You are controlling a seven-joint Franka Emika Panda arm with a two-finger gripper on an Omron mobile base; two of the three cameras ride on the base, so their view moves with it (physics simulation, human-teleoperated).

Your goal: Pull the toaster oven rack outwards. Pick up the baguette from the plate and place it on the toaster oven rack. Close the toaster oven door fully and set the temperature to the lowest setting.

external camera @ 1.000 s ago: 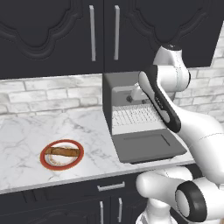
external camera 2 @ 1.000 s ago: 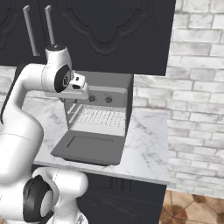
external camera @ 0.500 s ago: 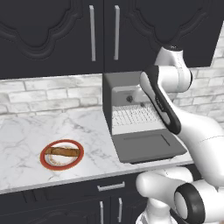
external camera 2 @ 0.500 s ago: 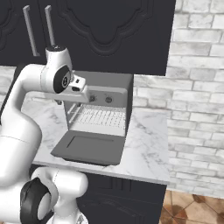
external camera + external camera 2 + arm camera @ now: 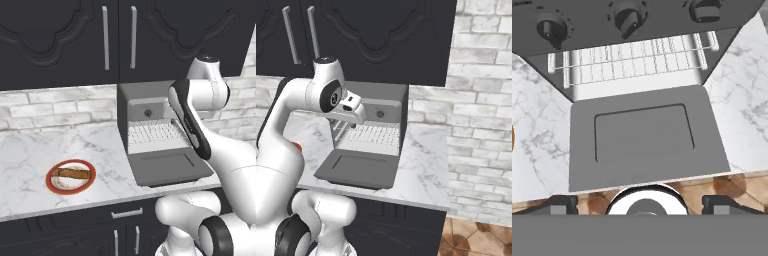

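The boxy grey toaster oven (image 5: 150,105) is sitting on the white marble counter (image 5: 30,155) with its flat grey door (image 5: 644,135) lying open. The silvery wire rack (image 5: 632,62) is inside the oven. The gripper (image 5: 640,204) is hanging above, wide open, holding nothing. The brown baguette (image 5: 72,174) is lying on the red-rimmed plate (image 5: 52,186), well apart.

You see a matte grey toaster oven (image 5: 145,100), thin shiny wire toaster oven rack (image 5: 632,62), smooth veined marble counter (image 5: 30,155), crusty baguette (image 5: 73,174) on a glossy plate (image 5: 51,177), rough brick wall (image 5: 481,100).
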